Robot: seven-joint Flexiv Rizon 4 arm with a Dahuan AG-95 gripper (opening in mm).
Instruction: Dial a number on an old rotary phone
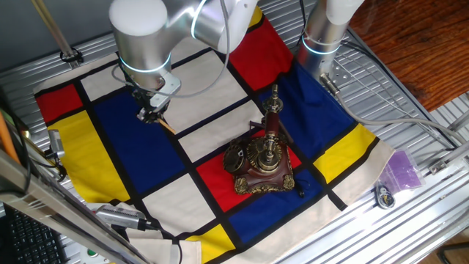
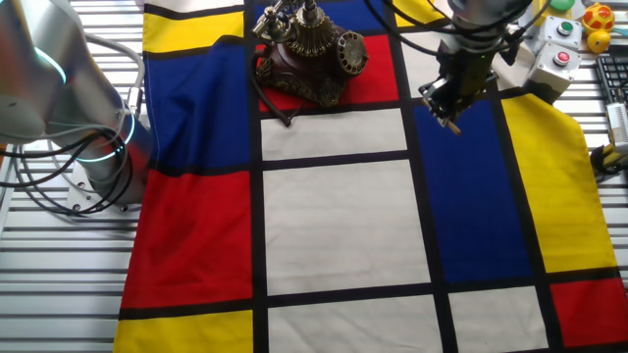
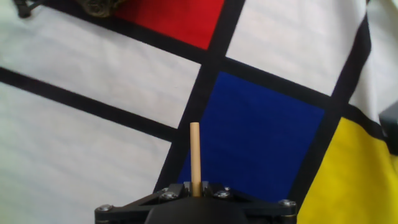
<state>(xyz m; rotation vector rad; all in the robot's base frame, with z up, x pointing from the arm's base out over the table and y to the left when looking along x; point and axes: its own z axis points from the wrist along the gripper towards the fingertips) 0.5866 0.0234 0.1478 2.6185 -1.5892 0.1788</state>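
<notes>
Clamped in the gripper (image 3: 195,194) is a thin wooden stick (image 3: 194,157), pale and straight, poking out past the fingertips; the hand view shows it standing up from the black jaw housing, so the jaws are closed on it. In one fixed view the gripper (image 1: 152,112) hangs under the arm's silver wrist, above the cloth (image 1: 212,110) where a blue panel meets a white one, the stick's (image 1: 165,125) tip angling down toward the black line between them. From the other fixed view the gripper (image 2: 453,98) sits over the top of a blue panel, with the stick (image 2: 452,125) showing just below it.

The phone (image 1: 262,163) stands well apart from the gripper, on a red square nearer the middle of the cloth. Its dark red-brown base with brass trim sits flat, the round dial (image 1: 236,158) on the side toward the gripper, and the handset (image 1: 272,110) rises upright behind it. In the other fixed view the phone (image 2: 309,54) is at the top edge, its dial (image 2: 350,51) facing the gripper, with a white panel in between them. The hand view catches only a sliver of something dark and brassy at the top left corner, too little to make out.

A second robot base (image 1: 322,37) stands at the cloth's far corner, and a button box (image 2: 559,59) lies off the cloth beside the gripper.
</notes>
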